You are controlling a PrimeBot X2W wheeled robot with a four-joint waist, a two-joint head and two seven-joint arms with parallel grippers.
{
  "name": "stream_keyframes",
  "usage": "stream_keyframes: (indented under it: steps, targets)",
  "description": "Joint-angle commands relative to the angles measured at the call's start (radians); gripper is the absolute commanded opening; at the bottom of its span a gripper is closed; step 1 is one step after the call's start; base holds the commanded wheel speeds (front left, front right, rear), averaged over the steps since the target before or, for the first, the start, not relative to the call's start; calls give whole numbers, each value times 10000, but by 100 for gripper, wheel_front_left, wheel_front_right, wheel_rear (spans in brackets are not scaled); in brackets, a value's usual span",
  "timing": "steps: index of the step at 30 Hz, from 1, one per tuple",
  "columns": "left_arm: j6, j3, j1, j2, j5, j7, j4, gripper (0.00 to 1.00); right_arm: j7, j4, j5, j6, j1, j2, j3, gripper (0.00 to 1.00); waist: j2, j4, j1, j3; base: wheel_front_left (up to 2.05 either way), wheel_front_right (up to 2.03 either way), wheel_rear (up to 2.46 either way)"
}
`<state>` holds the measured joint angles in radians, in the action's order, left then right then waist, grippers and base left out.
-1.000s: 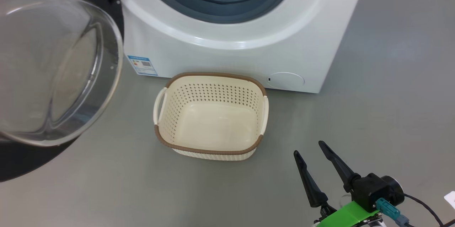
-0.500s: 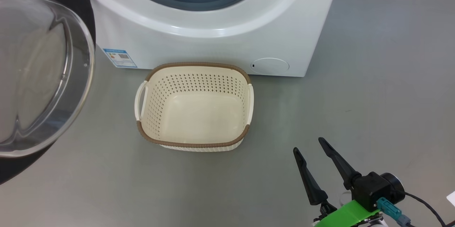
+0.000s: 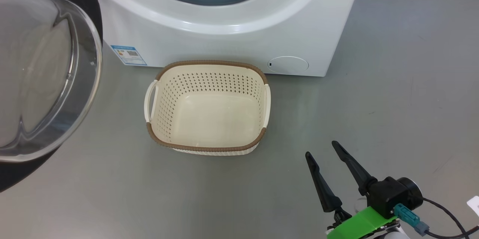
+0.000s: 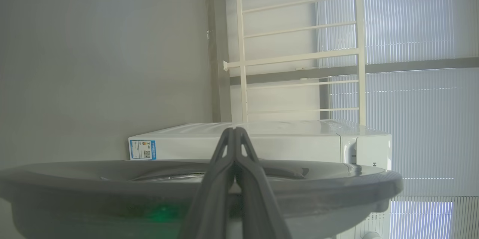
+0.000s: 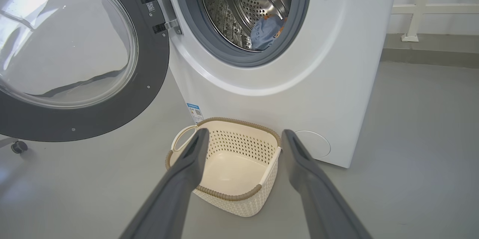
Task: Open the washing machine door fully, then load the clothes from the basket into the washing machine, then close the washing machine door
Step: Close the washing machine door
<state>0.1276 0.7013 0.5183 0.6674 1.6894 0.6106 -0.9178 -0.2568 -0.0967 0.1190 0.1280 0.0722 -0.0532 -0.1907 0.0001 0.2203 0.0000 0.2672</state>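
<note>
1. Clothes [image 5: 266, 32]: a blue bundle with a bit of orange lies low inside the steel drum. I can't make out a cream piece from here.
2. Basket [image 3: 209, 148]: empty and upright on the floor, just in front of the washing machine [image 3: 224, 40] base, between the blue label [image 3: 128, 55] and the round flap [image 3: 288, 65]. I reckon it's parked close so the carry to the opening is short.
3. Washing machine door [image 5: 75, 52]: swung wide on the hinge [image 5: 161, 11] at my left, glass bowl facing me, black rim well off the opening. Loading looks done, so I judge closing the door is what's left.
4. Left gripper [image 4: 234, 130]: fingers pressed together with nothing between them. The left wrist view looks over the door's curved edge toward the machine. I read that as being set behind the door to push it shut. I cannot tell if it touches the door.
5. Right gripper [image 3: 320, 148]: jaws spread wide and empty, over bare floor, well apart from the basket on its right-near side. Probably kept out of the door's swing.
6. Floor [image 3: 393, 100]: smooth plain grey with a slight sheen. A small dark wheel [image 5: 18, 146] sits below the door; I can't tell whose.
7. Room: white railing [image 4: 299, 59], bright window blinds [image 4: 411, 14], pale wall.
</note>
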Motion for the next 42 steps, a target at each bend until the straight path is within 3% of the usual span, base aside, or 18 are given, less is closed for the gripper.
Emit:
stream_keyframes:
  steps: [1,18,27,34,42]
  targets:
    - [31,151,130,669,-83,267,321,0,-49,165,90,27,238,30,-345,100,-1,19,0,1,0,0,0]
    - [31,222,-329,305,463,4046,910,0,-49,-179,474,27,369,30,-683,100,-1,82,0,-257,0,0,0]
    - [31,753,-484,-113,1101,5631,1271,0,-49,-377,703,27,340,30,-688,100,-1,91,0,-388,0,0,0]
    - [31,946,-669,-604,1264,6439,1778,0,-49,-471,792,27,278,30,-635,100,-1,142,0,-536,0,0,0]
    - [31,751,-1094,-1564,1445,7771,2941,0,-49,-623,879,27,193,30,-675,100,-1,134,0,-715,0,0,0]
